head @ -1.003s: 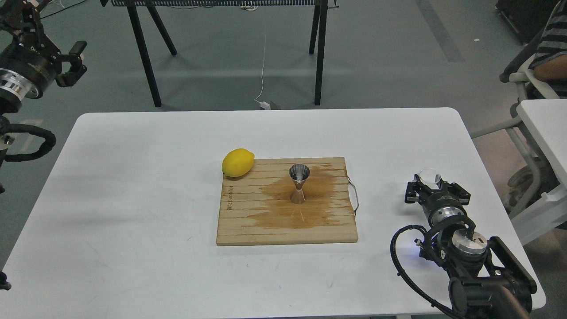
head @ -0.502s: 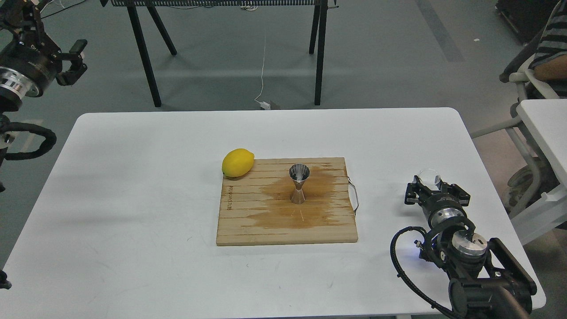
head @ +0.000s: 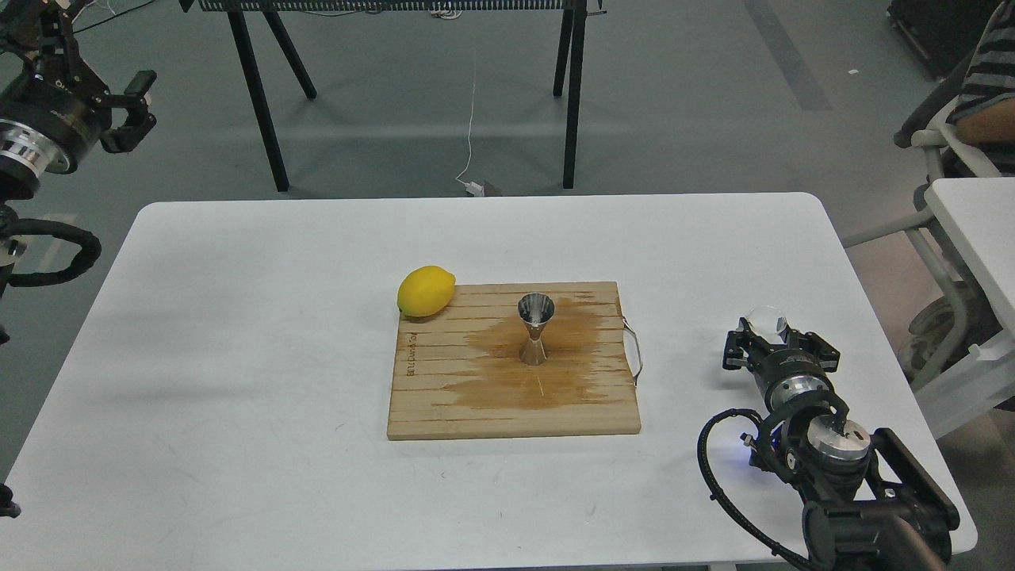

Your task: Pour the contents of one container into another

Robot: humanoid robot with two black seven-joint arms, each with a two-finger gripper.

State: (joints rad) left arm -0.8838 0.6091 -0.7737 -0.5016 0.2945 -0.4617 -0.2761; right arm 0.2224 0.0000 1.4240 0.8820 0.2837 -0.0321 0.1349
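The small clear glass cup (head: 766, 319) sits at the tip of my right gripper (head: 773, 337), low over the white table near its right edge; the fingers close around the cup's sides. The steel jigger (head: 534, 328) stands upright in the middle of the wooden board (head: 444, 404), on a wet brown stain, well to the left of the cup. My left gripper (head: 133, 109) hangs open and empty, high up beyond the table's far left corner.
A yellow lemon (head: 426, 290) rests at the board's far left corner. The board has a wire handle (head: 634, 353) on its right side. Black stand legs (head: 262, 103) rise behind the table; a chair and a second table (head: 971, 230) stand to the right.
My right gripper has drawn slightly down and toward me, and the glass cup has moved with it. The left arm has barely shifted.
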